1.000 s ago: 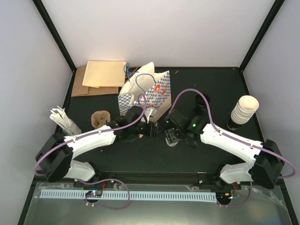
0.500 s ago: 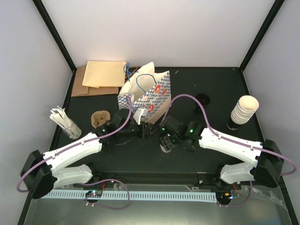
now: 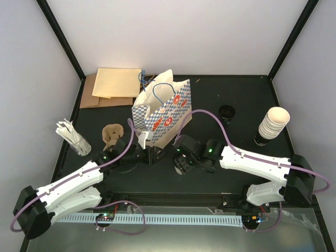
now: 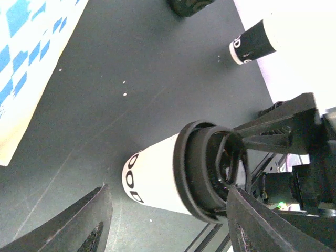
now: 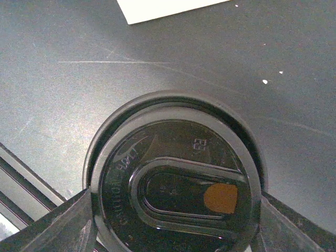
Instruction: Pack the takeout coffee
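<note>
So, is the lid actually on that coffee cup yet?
On. The black lid sits snugly over the rim of the white cup, seen from the side and from straight above.
</note>
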